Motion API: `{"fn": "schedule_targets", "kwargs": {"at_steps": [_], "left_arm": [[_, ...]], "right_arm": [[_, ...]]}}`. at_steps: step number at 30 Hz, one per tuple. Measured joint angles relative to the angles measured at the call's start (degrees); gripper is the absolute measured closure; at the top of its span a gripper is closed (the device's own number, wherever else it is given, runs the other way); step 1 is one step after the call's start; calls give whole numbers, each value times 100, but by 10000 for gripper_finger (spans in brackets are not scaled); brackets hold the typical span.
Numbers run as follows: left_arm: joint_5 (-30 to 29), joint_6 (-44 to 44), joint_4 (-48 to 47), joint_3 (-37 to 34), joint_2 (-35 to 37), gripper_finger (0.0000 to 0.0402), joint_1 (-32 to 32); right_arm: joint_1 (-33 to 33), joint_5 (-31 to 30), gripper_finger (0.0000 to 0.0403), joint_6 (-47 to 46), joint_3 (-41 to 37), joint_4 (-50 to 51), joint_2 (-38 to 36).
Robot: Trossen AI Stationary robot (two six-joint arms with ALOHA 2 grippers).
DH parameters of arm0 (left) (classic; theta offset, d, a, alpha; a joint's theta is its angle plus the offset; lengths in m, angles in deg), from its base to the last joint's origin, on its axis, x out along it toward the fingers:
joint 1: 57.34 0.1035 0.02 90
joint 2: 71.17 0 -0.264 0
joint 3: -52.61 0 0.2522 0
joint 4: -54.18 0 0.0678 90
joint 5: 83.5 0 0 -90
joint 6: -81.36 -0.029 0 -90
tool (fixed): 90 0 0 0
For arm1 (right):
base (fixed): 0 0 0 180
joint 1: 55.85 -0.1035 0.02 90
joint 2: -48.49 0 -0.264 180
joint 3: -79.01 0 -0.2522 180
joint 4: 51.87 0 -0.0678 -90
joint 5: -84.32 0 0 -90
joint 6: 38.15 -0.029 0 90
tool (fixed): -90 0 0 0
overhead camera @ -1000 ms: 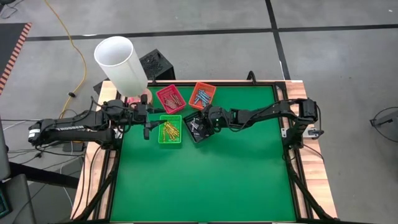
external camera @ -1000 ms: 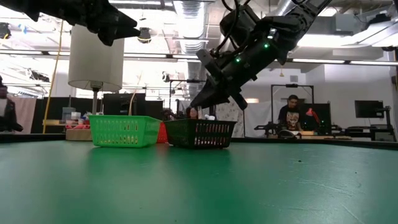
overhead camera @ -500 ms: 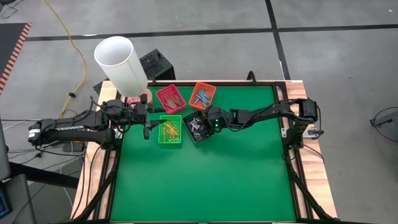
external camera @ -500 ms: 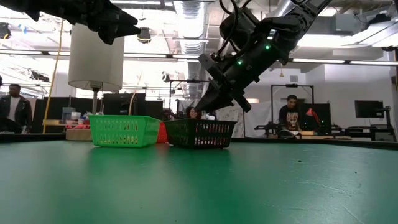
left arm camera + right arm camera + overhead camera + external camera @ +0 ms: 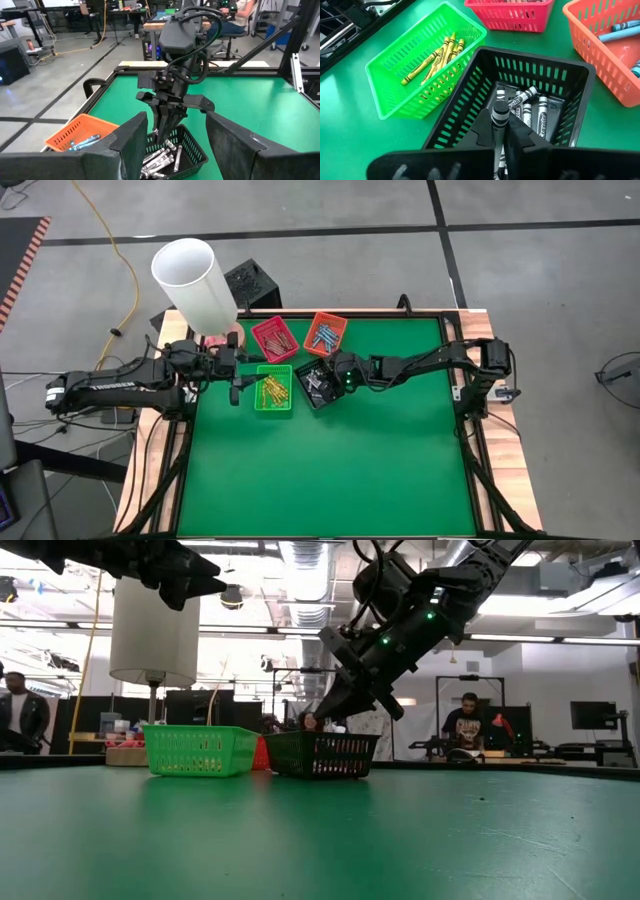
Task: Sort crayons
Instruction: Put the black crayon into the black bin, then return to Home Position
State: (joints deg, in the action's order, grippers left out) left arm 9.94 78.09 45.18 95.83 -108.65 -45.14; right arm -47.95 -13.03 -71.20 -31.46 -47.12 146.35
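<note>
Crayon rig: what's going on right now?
Crayons are being sorted by colour into four trays. The right claw hangs over the black tray, pinching a grey-white crayon upright above the others already in it. Yellow crayons lie in the green tray, blue ones in the orange tray; the red tray sits beside it. The left claw waits open next to the green tray.
</note>
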Motion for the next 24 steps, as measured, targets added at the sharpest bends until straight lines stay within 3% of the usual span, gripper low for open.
{"fn": "schedule_targets", "kwargs": {"at_steps": [24], "left_arm": [[-38,-4,33,0,2,210,1]], "right_arm": [[94,-9,305,166,0,-27,0]]}}
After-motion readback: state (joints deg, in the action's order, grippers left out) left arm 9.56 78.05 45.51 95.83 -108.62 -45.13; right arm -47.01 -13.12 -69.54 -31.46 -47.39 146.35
